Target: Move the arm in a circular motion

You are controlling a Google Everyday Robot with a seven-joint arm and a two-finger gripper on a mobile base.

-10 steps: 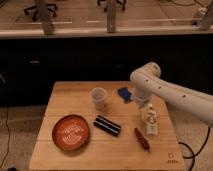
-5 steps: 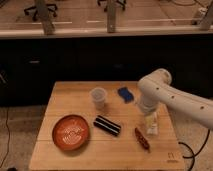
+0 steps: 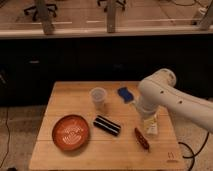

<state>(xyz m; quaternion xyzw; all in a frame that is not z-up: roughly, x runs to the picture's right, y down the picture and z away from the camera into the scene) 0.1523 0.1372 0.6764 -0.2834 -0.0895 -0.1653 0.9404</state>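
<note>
Your arm enters from the right edge of the camera view, where its base end is cut off. Its thick white segment lies with its long axis slanting up and to the left, over the right-hand side of the wooden table. It ends in a bulbous joint dotted with small dark holes, above the table's right half. From there the arm turns and points down toward the tabletop. The gripper hangs below that joint, just over a pale bottle-like item. It is spread open, but blends into the joint and the item beneath, so you cannot tell whether it touches that item. A blue sponge lies just left of the joint. A white cup stands further left, apart from the arm. In front of the cup lies a dark striped bar, with an orange-red plate to its left. A small dark red object near the front edge is hard to identify.
</note>
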